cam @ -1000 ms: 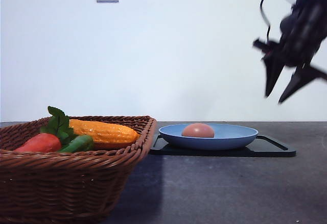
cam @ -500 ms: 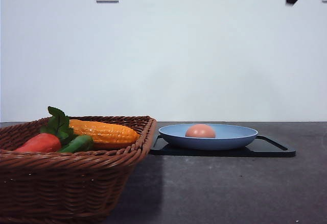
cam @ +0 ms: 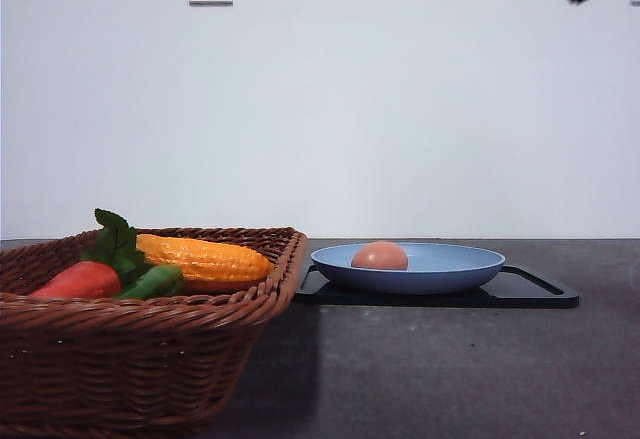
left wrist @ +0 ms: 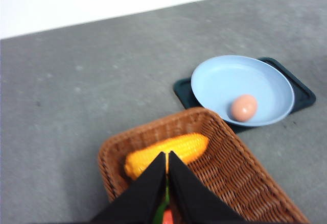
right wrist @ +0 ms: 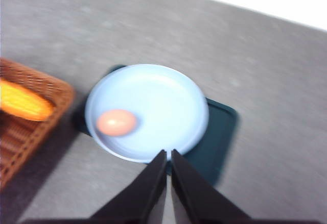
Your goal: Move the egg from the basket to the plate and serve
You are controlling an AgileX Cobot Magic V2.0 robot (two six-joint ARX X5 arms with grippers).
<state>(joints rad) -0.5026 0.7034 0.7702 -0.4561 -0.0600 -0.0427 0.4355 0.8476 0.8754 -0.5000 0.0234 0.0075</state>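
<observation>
Front view: egg [cam: 380, 255] near plate [cam: 470, 264] left rim; both grippers [left wrist: 167, 158] [right wrist: 169, 157] closed, empty.

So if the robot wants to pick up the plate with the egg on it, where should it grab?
Probably the plate's raised rim on the side away from the basket, coming in low from the right. The egg lies toward the basket side.

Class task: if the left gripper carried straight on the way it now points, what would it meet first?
Probably the table top or the wall beyond the brown wicker basket. In the left wrist view the shut left gripper points out over the basket from well above; the depth is unclear.
</observation>
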